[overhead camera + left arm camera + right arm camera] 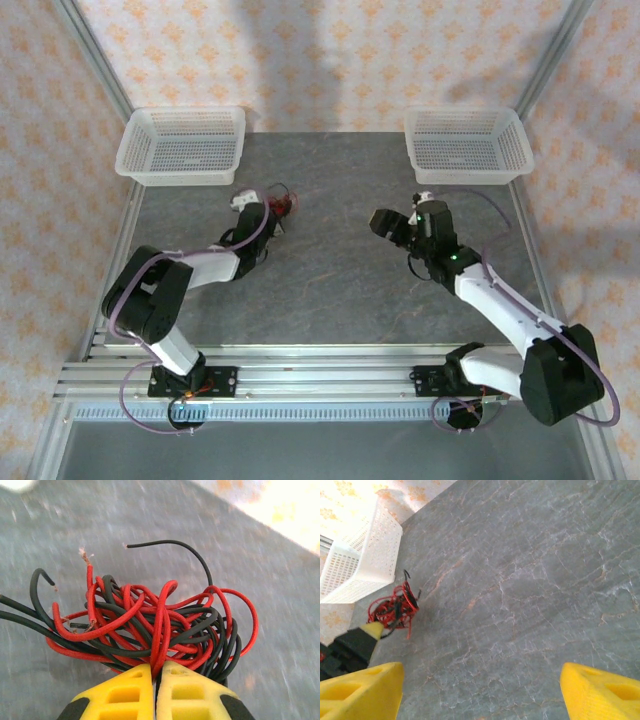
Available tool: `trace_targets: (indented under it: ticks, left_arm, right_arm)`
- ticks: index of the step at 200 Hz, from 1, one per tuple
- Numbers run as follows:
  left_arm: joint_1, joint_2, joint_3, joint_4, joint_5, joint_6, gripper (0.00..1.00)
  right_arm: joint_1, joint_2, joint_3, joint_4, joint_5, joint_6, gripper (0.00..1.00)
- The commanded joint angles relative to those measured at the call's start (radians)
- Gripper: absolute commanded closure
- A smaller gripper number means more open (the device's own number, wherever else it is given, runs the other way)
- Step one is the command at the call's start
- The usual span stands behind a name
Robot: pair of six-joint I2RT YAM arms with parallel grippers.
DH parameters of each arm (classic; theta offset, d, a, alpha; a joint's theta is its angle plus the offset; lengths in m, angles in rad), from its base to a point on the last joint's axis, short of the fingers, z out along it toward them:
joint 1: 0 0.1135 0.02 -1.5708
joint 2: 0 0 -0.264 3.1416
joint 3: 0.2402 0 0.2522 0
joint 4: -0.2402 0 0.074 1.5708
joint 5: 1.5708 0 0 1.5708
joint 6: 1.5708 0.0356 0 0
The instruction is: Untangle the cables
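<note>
Left gripper clenching red-black cables, bunched just outside the far-left basket. Right gripper hanging, jaws spread, near the far-right basket.

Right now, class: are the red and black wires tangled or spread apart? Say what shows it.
Tangled. The wires form one knotted clump, red and black strands crossing, left pincer shut on its edge.
</note>
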Motion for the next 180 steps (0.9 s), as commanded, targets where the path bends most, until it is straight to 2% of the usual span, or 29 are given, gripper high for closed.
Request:
trace_targets:
  ticks: [1, 32, 63, 91, 109, 131, 148, 166, 180]
  left_arm:
    - [-0.079, -0.048, -0.069, 0.038, 0.045, -0.022, 1.00]
    - [-0.206, -0.057, -0.144, 0.081, 0.044, -0.092, 1.00]
    - [-0.306, -0.067, -0.190, 0.125, 0.015, -0.174, 1.00]
    - [-0.351, -0.115, -0.211, 0.114, 0.002, -0.204, 1.00]
    - [-0.371, -0.158, -0.222, 0.092, 0.011, -0.203, 0.83]
    - [-0.389, -0.229, -0.226, 0.035, 0.015, -0.183, 0.54]
    - [-0.392, -0.292, -0.222, -0.025, 0.030, -0.153, 0.37]
    - [-0.391, -0.361, -0.201, -0.120, 0.022, -0.114, 0.27]
    - [-0.392, -0.403, -0.175, -0.203, -0.008, -0.085, 0.23]
  right_arm:
    - [-0.001, -0.034, -0.033, 0.055, -0.049, 0.072, 0.19]
    - [0.020, -0.074, -0.129, 0.158, -0.105, 0.200, 0.20]
    - [0.095, -0.078, -0.164, 0.175, -0.054, 0.293, 0.20]
    - [0.179, -0.023, -0.159, 0.212, -0.007, 0.379, 0.20]
    - [0.234, 0.042, -0.150, 0.260, 0.017, 0.430, 0.20]
    - [0.290, 0.169, -0.101, 0.283, 0.027, 0.459, 0.20]
    - [0.328, 0.242, -0.065, 0.293, 0.032, 0.472, 0.20]
    - [0.356, 0.307, -0.037, 0.301, 0.028, 0.484, 0.19]
    - [0.368, 0.344, -0.030, 0.316, 0.029, 0.496, 0.19]
